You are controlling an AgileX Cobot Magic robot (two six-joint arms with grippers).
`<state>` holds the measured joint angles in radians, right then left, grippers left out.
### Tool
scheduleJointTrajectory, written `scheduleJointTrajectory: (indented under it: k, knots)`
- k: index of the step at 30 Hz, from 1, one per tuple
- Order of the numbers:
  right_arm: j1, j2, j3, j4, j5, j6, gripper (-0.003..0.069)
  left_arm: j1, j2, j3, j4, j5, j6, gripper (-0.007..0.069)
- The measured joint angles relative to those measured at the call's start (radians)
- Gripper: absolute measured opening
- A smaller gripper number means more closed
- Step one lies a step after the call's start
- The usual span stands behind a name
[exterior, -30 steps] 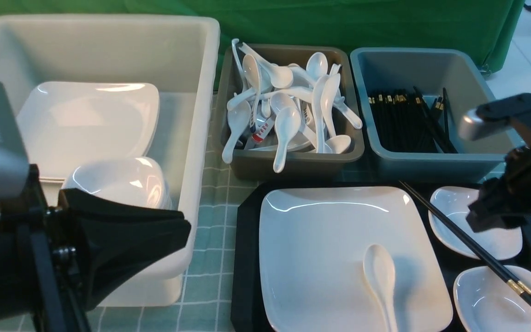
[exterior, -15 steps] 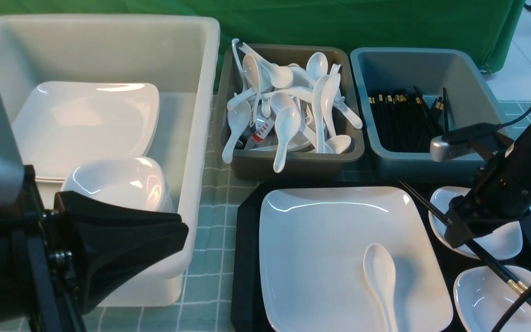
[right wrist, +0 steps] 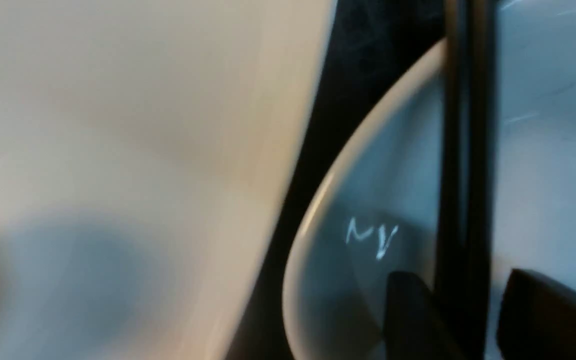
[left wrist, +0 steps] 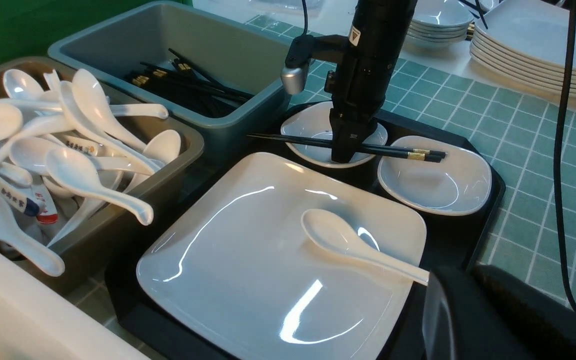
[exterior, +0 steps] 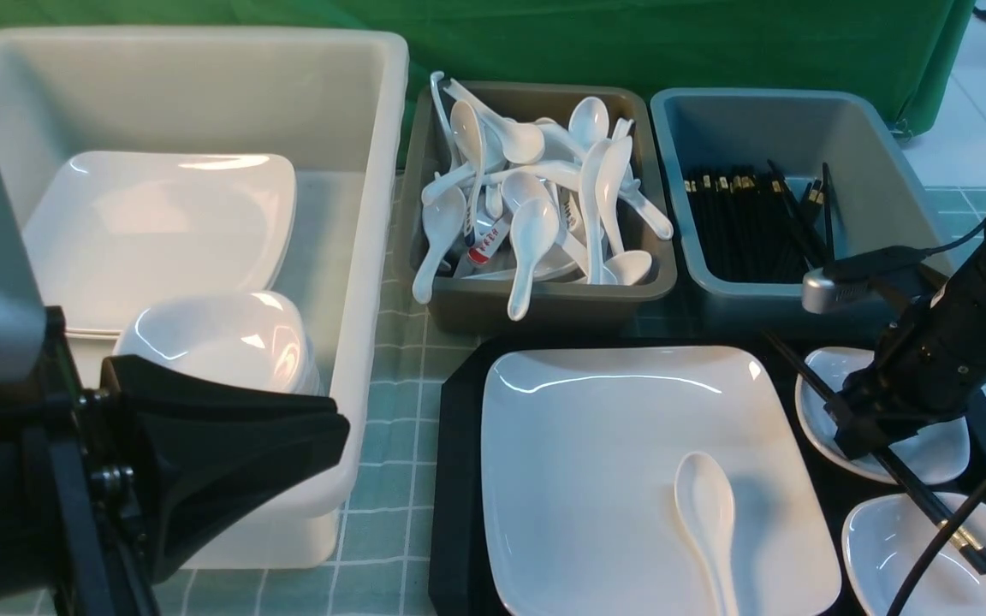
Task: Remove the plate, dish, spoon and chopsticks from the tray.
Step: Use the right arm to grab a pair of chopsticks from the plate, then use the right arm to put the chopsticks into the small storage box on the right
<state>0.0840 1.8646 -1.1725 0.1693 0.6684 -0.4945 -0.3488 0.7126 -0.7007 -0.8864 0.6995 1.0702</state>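
Right gripper [exterior: 857, 441]: spread astride the chopsticks [exterior: 801, 370], one finger [right wrist: 413, 320] touching, a sliver of gap at the other; chopsticks bridge the far dish [exterior: 934, 452] and near dish [exterior: 887, 547] along the right edge of the tray [exterior: 457, 479]; recommended: close squarely on both sticks, lift level lest one slip; left gripper [exterior: 228, 445] pressed together, idle beyond the tray's left edge.

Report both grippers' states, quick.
Left gripper: shut, nothing seen in it.
Right gripper: jaws astride the chopsticks; whether clamped cannot be told.
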Motion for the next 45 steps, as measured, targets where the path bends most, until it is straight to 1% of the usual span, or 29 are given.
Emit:
scheduleJointTrajectory:
  k: [1, 2, 3, 4, 8, 10, 11, 12, 13, 14, 15, 17, 18, 19, 22, 24, 25, 27, 28, 30, 35, 36, 38, 39, 40, 42, 43, 45]
  knots:
    - [0.000, 0.000, 0.000, 0.000, 0.001, -0.008, 0.0223, 0.000, 0.000, 0.000, 0.000, 0.000, 0.000, 0.0017]
    - [0.000, 0.001, 0.000, 0.000, 0.007, -0.024, 0.0180, 0.000, 0.000, 0.000, 0.000, 0.000, 0.000, 0.0017]
    - [0.000, 0.001, 0.000, 0.000, 0.011, -0.026, 0.0172, 0.000, 0.000, 0.000, 0.000, 0.000, 0.000, 0.0017]
    - [0.000, 0.001, -0.001, 0.001, 0.021, -0.046, 0.0127, 0.000, 0.000, 0.000, 0.000, 0.000, 0.000, 0.0017]
    - [0.000, -0.013, -0.001, 0.000, 0.065, -0.108, 0.0123, 0.000, 0.000, 0.000, 0.003, 0.000, 0.001, 0.0017]
    - [0.000, -0.045, -0.001, 0.000, 0.092, -0.159, 0.0123, 0.000, 0.000, 0.000, 0.012, -0.001, 0.001, 0.0017]
    - [0.000, -0.049, -0.001, 0.000, 0.096, -0.159, 0.0123, 0.000, 0.000, 0.000, 0.014, -0.003, 0.001, 0.0017]
    - [0.002, -0.066, -0.001, 0.001, 0.112, -0.194, 0.0123, 0.000, 0.000, 0.000, 0.016, -0.004, 0.001, 0.0017]
    - [0.017, -0.113, -0.001, 0.000, 0.163, -0.256, 0.0123, 0.000, 0.000, 0.000, 0.019, -0.009, 0.001, 0.0017]
    - [0.019, -0.113, -0.002, 0.000, 0.163, -0.261, 0.0123, 0.000, 0.000, 0.000, 0.019, -0.010, 0.001, 0.0017]
    - [0.042, -0.157, -0.010, 0.013, 0.200, -0.284, 0.0123, 0.000, 0.000, 0.000, 0.022, -0.016, 0.001, 0.0017]
    - [0.064, -0.193, -0.025, 0.037, 0.201, -0.280, 0.0123, 0.000, 0.000, 0.000, 0.022, -0.024, 0.001, 0.0017]
    - [0.086, -0.228, -0.062, 0.094, 0.170, -0.260, 0.0123, 0.000, 0.000, 0.000, 0.022, -0.037, 0.001, 0.0017]
    - [0.089, -0.230, -0.073, 0.108, 0.165, -0.253, 0.0123, 0.000, 0.000, 0.000, 0.022, -0.038, 0.001, 0.0017]
    - [0.090, -0.228, -0.194, 0.192, 0.036, -0.145, 0.0123, 0.000, 0.000, 0.000, 0.023, -0.079, 0.005, 0.0017]
    - [0.088, -0.210, -0.238, 0.202, -0.003, -0.105, 0.0123, 0.000, 0.000, 0.000, 0.023, -0.099, 0.014, 0.0017]
    - [0.079, -0.151, -0.336, 0.210, -0.085, -0.027, 0.0123, 0.000, 0.000, 0.000, 0.022, -0.132, 0.031, 0.0017]
    - [0.070, -0.088, -0.415, 0.212, -0.142, 0.025, 0.0123, 0.000, 0.000, 0.000, 0.022, -0.161, 0.037, 0.0017]
    - [0.069, -0.080, -0.424, 0.212, -0.158, 0.031, 0.0123, 0.000, 0.000, 0.000, 0.022, -0.172, 0.039, 0.0017]
    - [0.055, 0.043, -0.548, 0.213, -0.247, 0.109, 0.0123, 0.000, 0.000, 0.000, 0.022, -0.197, 0.046, 0.0017]
    - [0.034, 0.231, -0.701, 0.210, -0.283, 0.186, 0.0125, 0.000, 0.000, 0.000, 0.022, -0.188, 0.049, 0.0017]
    - [0.026, 0.265, -0.719, 0.210, -0.279, 0.217, 0.0134, 0.000, 0.000, 0.000, 0.022, -0.186, 0.049, 0.0017]
    - [0.010, 0.300, -0.727, 0.210, -0.265, 0.301, 0.0206, 0.000, 0.000, 0.000, 0.022, -0.182, 0.049, 0.0017]
    - [0.001, 0.309, -0.727, 0.210, -0.253, 0.331, 0.0251, 0.000, 0.000, 0.000, 0.022, -0.176, 0.049, 0.0017]
    - [-0.006, 0.312, -0.727, 0.210, -0.240, 0.352, 0.0314, 0.000, 0.000, 0.000, 0.023, -0.170, 0.049, 0.0017]
    - [-0.022, 0.308, -0.728, 0.206, -0.208, 0.378, 0.0424, 0.000, 0.000, 0.000, 0.024, -0.154, 0.049, 0.0017]
    - [-0.029, 0.302, -0.729, 0.201, -0.190, 0.381, 0.0461, 0.000, 0.000, 0.000, 0.028, -0.149, 0.049, 0.0017]
    - [-0.035, 0.279, -0.729, 0.177, -0.140, 0.382, 0.0503, 0.000, 0.000, 0.000, 0.035, -0.142, 0.049, 0.0017]
